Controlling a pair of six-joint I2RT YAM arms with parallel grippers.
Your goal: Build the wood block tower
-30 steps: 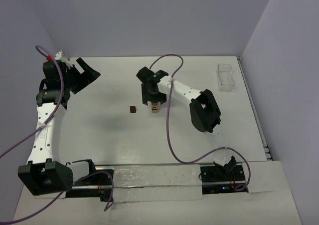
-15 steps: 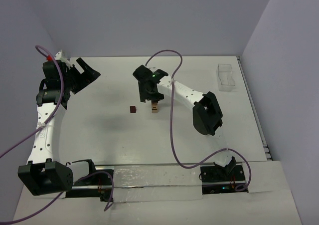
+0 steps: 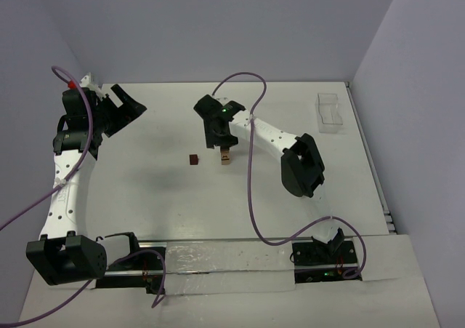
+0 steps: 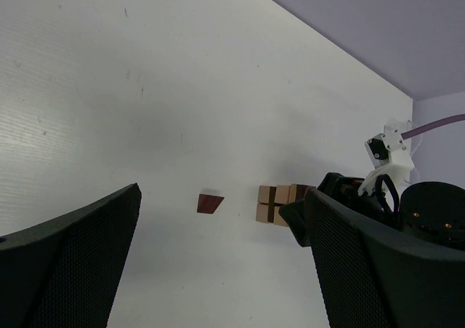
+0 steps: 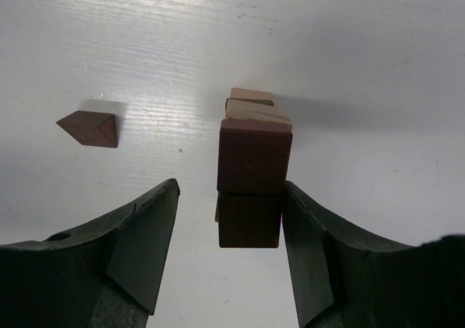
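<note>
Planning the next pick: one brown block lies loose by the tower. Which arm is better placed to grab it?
Right. The right fingers straddle the tower, with the loose block just beside; the left fingers hang far off to the left.
</note>
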